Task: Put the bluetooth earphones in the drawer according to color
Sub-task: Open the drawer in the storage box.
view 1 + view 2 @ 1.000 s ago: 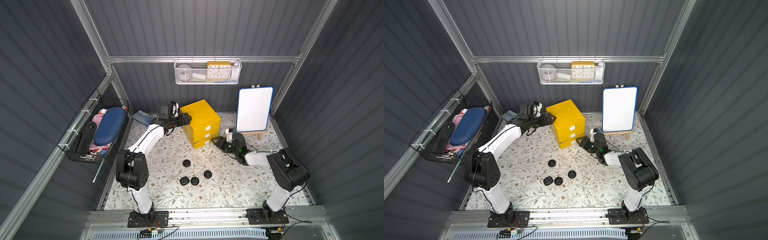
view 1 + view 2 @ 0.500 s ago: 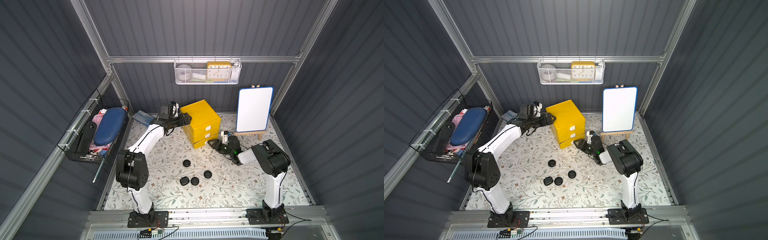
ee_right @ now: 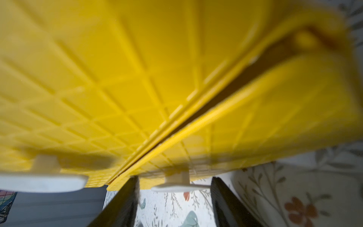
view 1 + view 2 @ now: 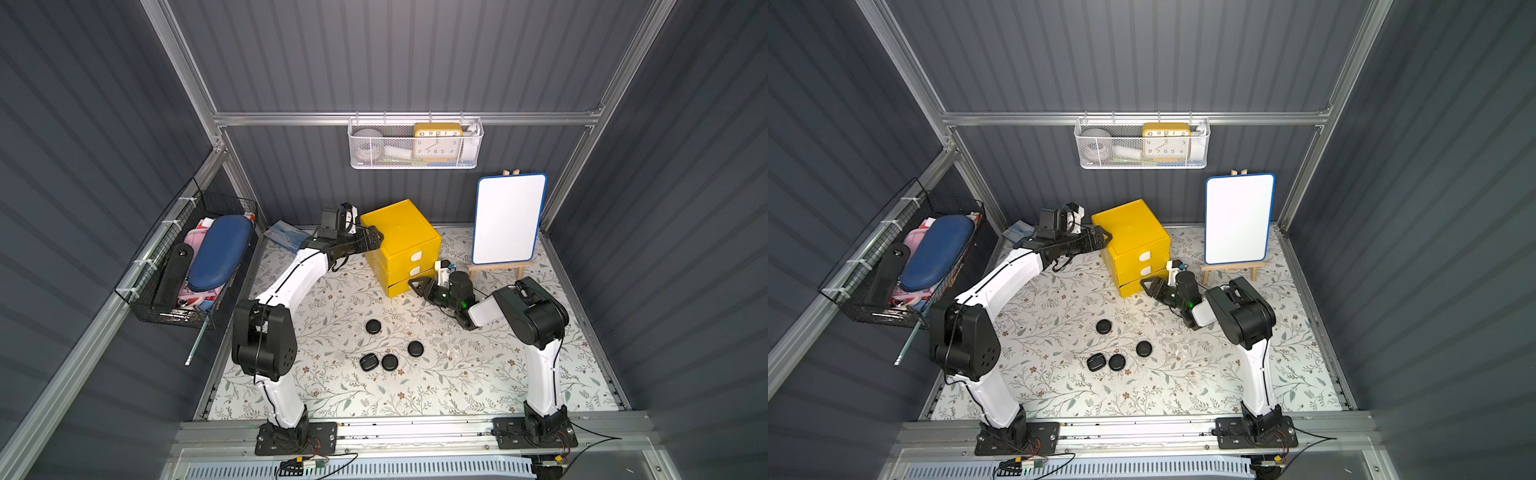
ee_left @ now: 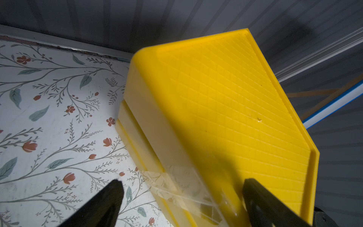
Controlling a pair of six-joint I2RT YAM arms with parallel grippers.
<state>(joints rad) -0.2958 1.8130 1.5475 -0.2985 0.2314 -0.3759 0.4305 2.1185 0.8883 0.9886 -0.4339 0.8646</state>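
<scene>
Several black bluetooth earphones lie loose on the floral mat, among them one apart and a touching pair; both top views show them. The yellow drawer cabinet stands at the back. My left gripper is open, straddling the cabinet's top left edge. My right gripper is open, its fingers either side of the bottom drawer's white handle. One finger touches the handle's end. The bottom drawer looks slightly ajar.
A whiteboard on a wooden easel stands right of the cabinet, just behind my right arm. A black wire basket hangs on the left wall and a white one with a clock on the back wall. A blue packet lies back left.
My right arm has folded in from the right, and its gripper has slid left up to the bottom drawer's handle. The left arm and the earphones have not moved.
</scene>
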